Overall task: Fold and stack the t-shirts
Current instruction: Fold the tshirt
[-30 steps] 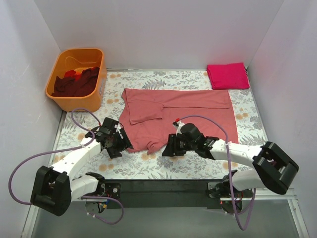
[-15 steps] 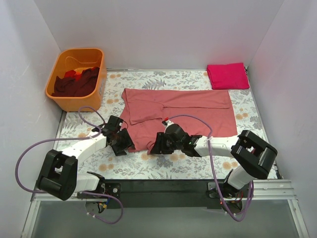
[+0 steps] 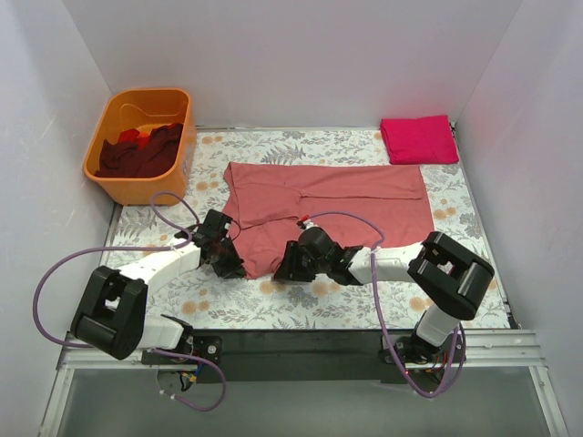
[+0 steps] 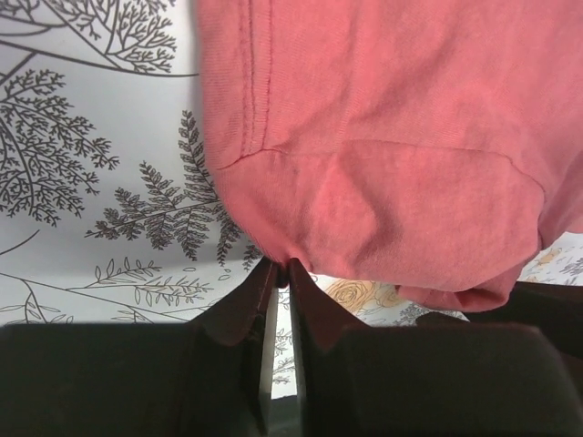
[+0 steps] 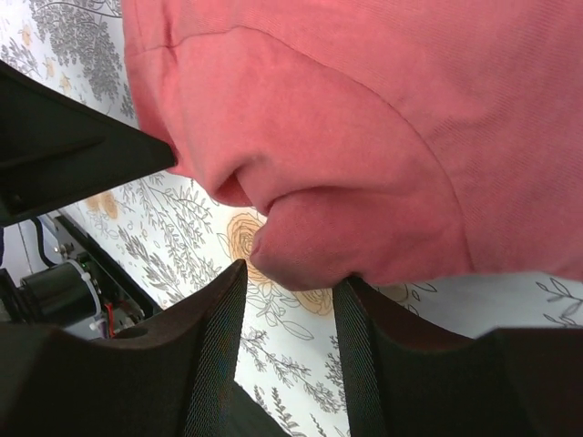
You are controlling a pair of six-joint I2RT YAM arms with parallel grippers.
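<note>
A dusty salmon-pink t-shirt (image 3: 346,205) lies spread on the floral cover, its near-left part bunched to a point (image 3: 264,259). My left gripper (image 3: 230,261) is at that bunched edge from the left. In the left wrist view the left gripper (image 4: 282,270) is shut, pinching the shirt's hem (image 4: 364,182) at its fingertips. My right gripper (image 3: 284,266) meets the same edge from the right. In its wrist view the right gripper (image 5: 290,273) stands open, a rounded fold of the shirt (image 5: 346,228) resting just ahead of its tips. A folded magenta t-shirt (image 3: 419,139) lies at the far right.
An orange tub (image 3: 107,118) at the far left holds dark maroon and red shirts (image 3: 141,153). White walls close in the floral table cover (image 3: 364,300) on three sides. The two grippers are close together at the shirt's near-left corner.
The left gripper has slid right to the shirt's edge and closed on it. The right gripper has moved left along the near edge and stays open.
</note>
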